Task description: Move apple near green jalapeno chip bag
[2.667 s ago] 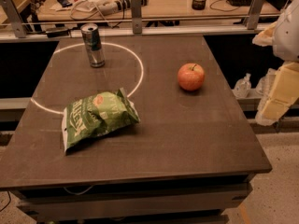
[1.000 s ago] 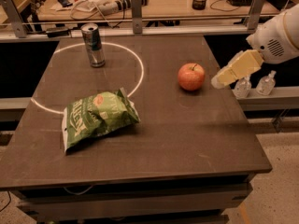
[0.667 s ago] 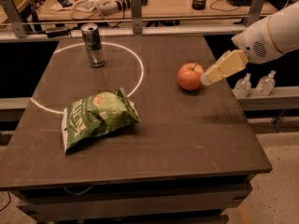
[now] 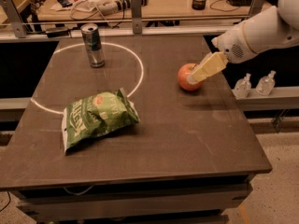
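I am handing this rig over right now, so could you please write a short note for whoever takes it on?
The end effector is at the right side of the apple, over the right half of the table; hold unclear.
The apple rests well right of the chip bag.
The chip bag lies front left.
Done: approach to the apple. Left: grasp it, set it beside the bag.

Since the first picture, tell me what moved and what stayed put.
The gripper came in from the right edge of the view, leftward over the table, and now reaches the right side of the apple. Contact or a grasp cannot be confirmed. The apple, the green jalapeno chip bag and the silver can have not moved.
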Available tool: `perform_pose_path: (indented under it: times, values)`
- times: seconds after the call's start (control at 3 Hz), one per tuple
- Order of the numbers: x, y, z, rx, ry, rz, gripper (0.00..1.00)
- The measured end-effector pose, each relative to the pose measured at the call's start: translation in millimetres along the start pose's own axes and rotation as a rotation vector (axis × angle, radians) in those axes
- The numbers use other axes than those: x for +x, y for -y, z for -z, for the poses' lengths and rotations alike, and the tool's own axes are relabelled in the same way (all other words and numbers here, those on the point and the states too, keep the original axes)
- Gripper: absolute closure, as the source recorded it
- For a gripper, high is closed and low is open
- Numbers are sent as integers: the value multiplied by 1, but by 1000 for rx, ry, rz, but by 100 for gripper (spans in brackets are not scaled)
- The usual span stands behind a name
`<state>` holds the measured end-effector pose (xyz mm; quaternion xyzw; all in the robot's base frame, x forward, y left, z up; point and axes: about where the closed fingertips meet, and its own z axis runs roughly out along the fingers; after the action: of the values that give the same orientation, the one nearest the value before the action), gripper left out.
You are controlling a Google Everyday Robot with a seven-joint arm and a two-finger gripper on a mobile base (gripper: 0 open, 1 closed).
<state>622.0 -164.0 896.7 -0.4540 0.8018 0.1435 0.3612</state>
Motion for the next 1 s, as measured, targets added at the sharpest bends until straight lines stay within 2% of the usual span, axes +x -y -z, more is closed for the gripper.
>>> perform_pose_path:
  times: [0.33,1.0]
  values:
    - [-3,0,-25,-57,-12,28,0]
    - [4,-17,-44,-110,-31,3,0]
